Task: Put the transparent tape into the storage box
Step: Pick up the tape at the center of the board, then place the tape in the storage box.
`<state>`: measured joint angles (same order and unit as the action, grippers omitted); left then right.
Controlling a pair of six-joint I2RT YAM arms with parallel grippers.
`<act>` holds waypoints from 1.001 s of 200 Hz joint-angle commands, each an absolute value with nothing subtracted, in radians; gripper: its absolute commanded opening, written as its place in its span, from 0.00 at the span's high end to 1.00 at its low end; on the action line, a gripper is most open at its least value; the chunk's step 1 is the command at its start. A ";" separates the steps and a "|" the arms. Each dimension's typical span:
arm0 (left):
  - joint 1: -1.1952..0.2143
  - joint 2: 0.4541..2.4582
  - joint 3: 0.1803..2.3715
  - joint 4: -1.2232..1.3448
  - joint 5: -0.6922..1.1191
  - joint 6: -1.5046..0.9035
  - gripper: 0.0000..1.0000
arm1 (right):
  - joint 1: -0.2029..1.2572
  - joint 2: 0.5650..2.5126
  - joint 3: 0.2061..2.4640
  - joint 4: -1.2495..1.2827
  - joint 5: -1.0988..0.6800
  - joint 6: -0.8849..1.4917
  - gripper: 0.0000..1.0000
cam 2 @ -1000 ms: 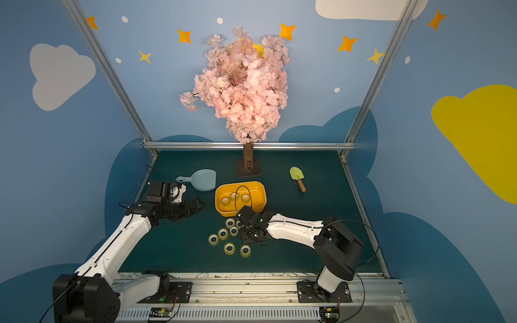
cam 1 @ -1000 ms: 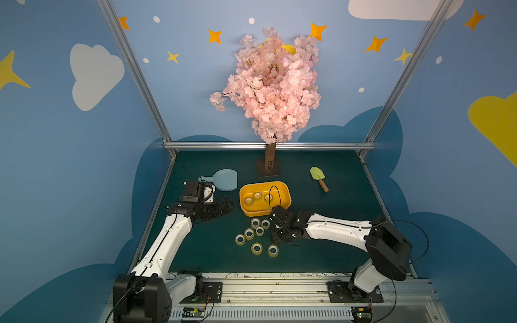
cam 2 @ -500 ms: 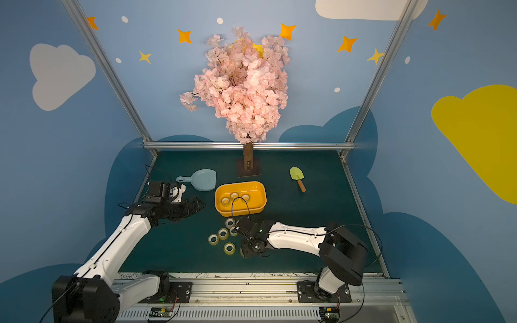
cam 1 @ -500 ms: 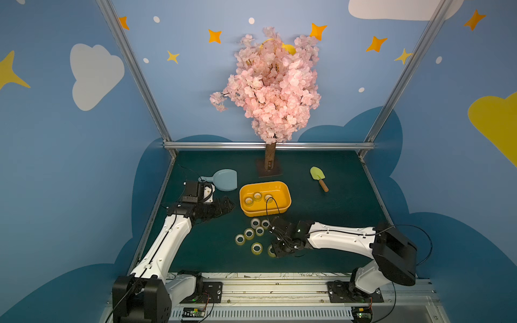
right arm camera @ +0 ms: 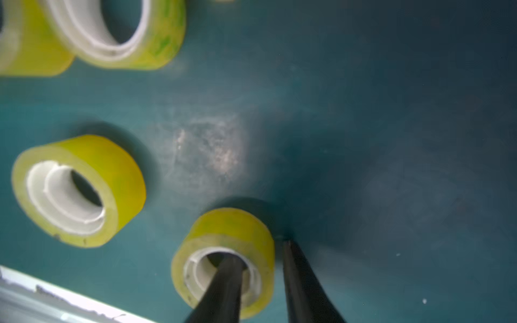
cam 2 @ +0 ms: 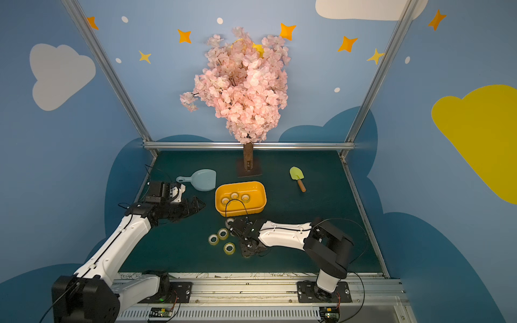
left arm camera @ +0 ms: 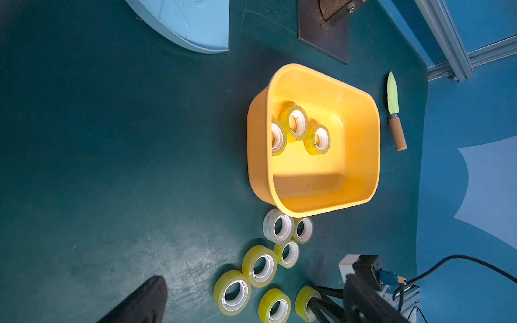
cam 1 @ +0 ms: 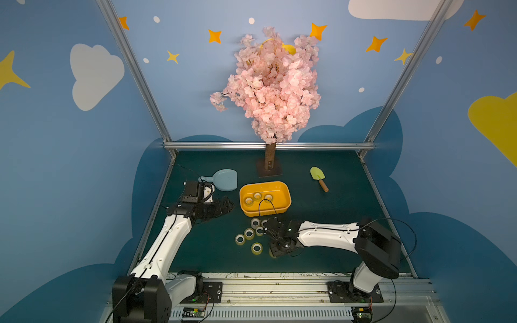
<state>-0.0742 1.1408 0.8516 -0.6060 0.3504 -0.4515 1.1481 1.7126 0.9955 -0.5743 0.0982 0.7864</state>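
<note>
Change since the earlier frames: the right arm (cam 1: 327, 236) has swung from the rolls beside the box toward the front rail and lowered; the left arm (cam 1: 167, 240) has not shifted.

Green mat (cam 1: 335, 223): covers the work floor. Blossom tree (cam 1: 268, 92): upright on its base plate at the back centre.

Storage box (cam 1: 285, 195): orange-yellow, mid-mat, in front of the tree. Three rolls (cam 1: 257, 196) lie flat inside it toward one end.

Pale blue dustpan (cam 1: 225, 180): near the box, on the left arm's side. Green trowel (cam 1: 319, 179): apart from the box on the far side.

Left gripper (cam 1: 225, 205): fingers spread, empty, just beside the box.

Right gripper (right arm camera: 260, 251): straddles the wall of one tape roll (right arm camera: 232, 226), one finger down the white core, the other just beside the outer face. Whether it pinches the wall cannot be told.

That tape roll rests flat on the mat, the one nearest the front rail and well apart from the box. Six loose rolls (left arm camera: 260, 265) lie between it and the box; two of them sit just beside the box wall.
</note>
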 commanded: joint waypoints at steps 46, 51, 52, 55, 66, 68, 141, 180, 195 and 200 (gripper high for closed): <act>-0.076 1.131 0.872 -0.623 0.360 -0.439 0.00 | 1.033 1.462 0.973 -0.687 0.230 0.720 0.96; -0.076 1.132 0.874 -0.623 0.359 -0.439 0.00 | 1.010 1.445 0.981 -0.687 0.221 0.702 0.96; -0.076 1.132 0.873 -0.623 0.359 -0.439 0.00 | 1.010 1.442 0.982 -0.687 0.220 0.699 0.96; -0.076 1.133 0.873 -0.623 0.360 -0.439 0.00 | 0.995 1.434 0.987 -0.686 0.215 0.692 0.96; -0.075 1.131 0.875 -0.623 0.360 -0.439 0.00 | 0.947 1.418 1.022 -0.680 0.213 0.665 0.96; -0.076 1.130 0.875 -0.623 0.360 -0.439 0.00 | 0.941 1.419 1.028 -0.678 0.215 0.665 0.96; -0.076 1.123 0.870 -0.614 0.376 -0.443 0.00 | 0.757 1.736 1.371 -0.658 0.158 0.539 0.96; -0.077 1.121 0.868 -0.610 0.383 -0.447 0.00 | 0.701 1.947 1.572 -0.721 0.170 0.534 0.96; -0.077 1.122 0.867 -0.607 0.390 -0.447 0.00 | 0.679 2.004 1.613 -0.724 0.178 0.536 0.96; -0.076 1.125 0.867 -0.607 0.391 -0.448 0.00 | 0.673 2.022 1.626 -0.727 0.179 0.535 0.96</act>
<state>-0.0742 1.1324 0.8516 -0.6052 0.3698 -0.4526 0.7002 1.9621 1.5635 -0.6693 0.1719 0.5453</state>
